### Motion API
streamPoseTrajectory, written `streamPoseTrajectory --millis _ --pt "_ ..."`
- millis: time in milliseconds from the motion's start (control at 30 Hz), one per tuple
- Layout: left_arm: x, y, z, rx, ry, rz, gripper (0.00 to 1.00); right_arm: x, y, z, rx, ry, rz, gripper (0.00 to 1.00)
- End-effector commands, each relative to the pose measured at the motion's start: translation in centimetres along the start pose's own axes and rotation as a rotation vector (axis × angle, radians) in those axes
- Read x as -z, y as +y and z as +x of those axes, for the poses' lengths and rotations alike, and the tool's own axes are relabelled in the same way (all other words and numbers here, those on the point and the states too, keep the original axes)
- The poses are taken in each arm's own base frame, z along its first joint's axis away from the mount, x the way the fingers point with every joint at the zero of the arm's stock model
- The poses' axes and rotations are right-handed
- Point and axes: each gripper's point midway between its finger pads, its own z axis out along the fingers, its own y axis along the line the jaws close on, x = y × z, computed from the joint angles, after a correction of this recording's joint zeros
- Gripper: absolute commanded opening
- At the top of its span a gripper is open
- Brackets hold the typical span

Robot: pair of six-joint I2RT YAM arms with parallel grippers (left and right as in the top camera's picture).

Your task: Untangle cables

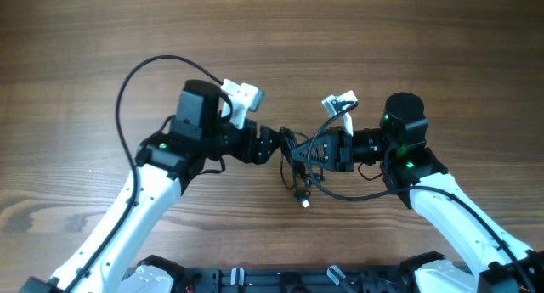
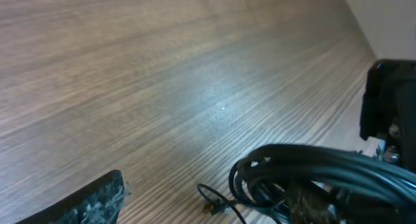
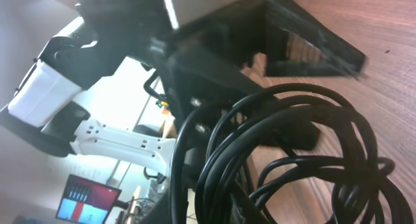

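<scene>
Nearest the robot base, one plug end hangs above the tabletop, and its cord runs up into the bundle. Next, the cables: one knotted clump of black loops, mid-table, right between the two arms. On its right side the right fingers are narrow and pinch the clump, which looks raised a bit off the wood. Just left of it the left fingers are spread wide, nothing held.

Step in hand, my read: a second hold by the left arm, so the two can draw the clump apart. To do it well:
- Take one outer loop or the loose tail, not the whole wad.
- Close fully before pulling.
- Pull slowly, away from the right side.
- The right hold must not slip.

Views:
- Overhead alone shows both arms and the plug above the wood.
- Left wrist shows one of its own fingers at bottom-left with the clump off to the right, so not centred. It also shows a thin stray end by the clump.
- Right wrist shows the loops close up, strands crossing. Its own fingers are hidden behind them, and the wide left gap sits beyond.
</scene>
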Motion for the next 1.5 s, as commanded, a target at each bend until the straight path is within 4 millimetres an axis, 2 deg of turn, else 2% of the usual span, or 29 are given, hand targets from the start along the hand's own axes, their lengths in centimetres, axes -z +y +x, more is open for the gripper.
streamPoseTrajectory --millis 0,33,100,200,300,333,367,400,433,467,533,567,633,667,700,733,800,833,867,900,933,967,1000,1133,1267,1400,1433,1467 --pt "-2.2 -0.8 1.4 -0.047 0.073 0.037 0.75 0.0 0.8 0.7 -0.003 0.049 -0.054 0.16" --pt "-2.7 -1.0 1.8 -0.059 0.087 0.046 0.68 0.0 0.8 0.7 -0.002 0.048 -0.053 0.16" --pt "-3.4 -1.0 2.4 -0.053 0.116 0.049 0.64 -0.1 0.5 0.5 -0.002 0.035 -0.039 0.18" --pt "-3.6 -1.2 2.4 -0.053 0.117 0.065 0.45 -0.1 0.5 0.4 -0.002 0.034 -0.037 0.21" --pt "-3.6 -2.3 1.6 -0.074 0.087 0.13 0.43 -0.1 0.5 0.5 -0.009 0.035 -0.037 0.22" --pt "-3.6 -2.6 1.3 -0.083 0.074 0.143 0.34 -0.1 0.5 0.5 -0.024 0.035 -0.037 0.22" --pt "-3.6 -2.6 1.1 -0.088 0.066 0.142 0.2 -0.1 0.5 0.5 -0.029 0.035 -0.036 0.24" --pt "-3.6 -2.6 1.0 -0.088 0.065 0.142 0.08 -0.1 0.4 0.5 -0.029 0.035 -0.036 0.31" --pt "-3.6 -2.4 1.0 -0.086 0.064 0.129 0.04 -0.1 0.4 0.4 -0.028 0.032 -0.033 0.38" --pt "-3.6 -2.0 1.1 -0.074 0.066 0.109 0.04 -0.1 0.2 0.3 -0.027 0.024 -0.024 0.42" --pt "-3.6 -0.1 1.3 -0.017 0.072 0.003 0.04 -0.1 -0.4 -0.1 -0.035 -0.004 0.009 0.52" --pt "-3.5 1.4 1.4 0.033 0.073 -0.077 0.04 -0.1 -0.8 -0.3 -0.042 -0.019 0.028 0.55" --pt "-2.4 5.1 1.8 0.172 0.063 -0.261 0.04 0.0 -1.9 -0.7 -0.079 -0.056 0.085 0.74" --pt "-1.6 6.7 2.1 0.243 0.056 -0.339 0.04 0.1 -2.8 -0.8 -0.107 -0.078 0.124 0.76" --pt "-0.5 8.5 2.5 0.333 0.043 -0.422 0.04 0.4 -4.3 -1.0 -0.157 -0.117 0.198 0.82" --pt "0.7 10.1 2.9 0.427 0.028 -0.485 0.04 0.9 -6.4 -1.0 -0.22 -0.163 0.298 0.93" --pt "2.0 11.2 3.4 0.538 0.01 -0.518 0.04 2.5 -10.1 -0.3 -0.337 -0.231 0.495 1.0" --pt "2.7 11.8 3.7 0.606 0.001 -0.535 0.05 3.4 -11.7 0.3 -0.387 -0.255 0.588 1.0" --pt "3.6 12.5 4.5 0.725 -0.007 -0.561 0.31 5.4 -14.2 2.0 -0.492 -0.29 0.758 1.0" --pt "3.9 12.7 5.1 0.786 -0.002 -0.575 0.57 6.4 -15.2 3.1 -0.564 -0.306 0.837 1.0" --pt "4.0 12.7 5.5 0.817 0.005 -0.583 0.7 7.0 -15.7 3.8 -0.604 -0.314 0.882 1.0" --pt "4.1 12.7 6.0 0.826 0.023 -0.59 0.89 7.7 -16.2 4.7 -0.643 -0.316 0.934 1.0" --pt "4.1 12.6 6.2 0.829 0.032 -0.594 1.0 7.9 -16.4 5.0 -0.653 -0.313 0.952 1.0" --pt "4.2 12.6 6.3 0.83 0.033 -0.595 1.0 8.0 -16.4 5.1 -0.656 -0.312 0.953 1.0" --pt "3.7 12.9 5.2 0.849 -0.013 -0.582 1.0 8.3 -16.6 5.0 -0.649 -0.325 0.976 1.0" --pt "3.1 14.1 5.3 0.561 0.071 -0.605 0.98 8.4 -16.7 5.0 -0.647 -0.328 0.982 1.0" --pt "3.2 15.2 5.5 0.538 0.08 -0.658 0.93 8.4 -16.7 4.9 -0.647 -0.328 0.983 1.0" --pt "3.4 16.3 5.7 0.531 0.079 -0.72 0.82 8.5 -16.7 4.9 -0.646 -0.33 0.986 1.0"
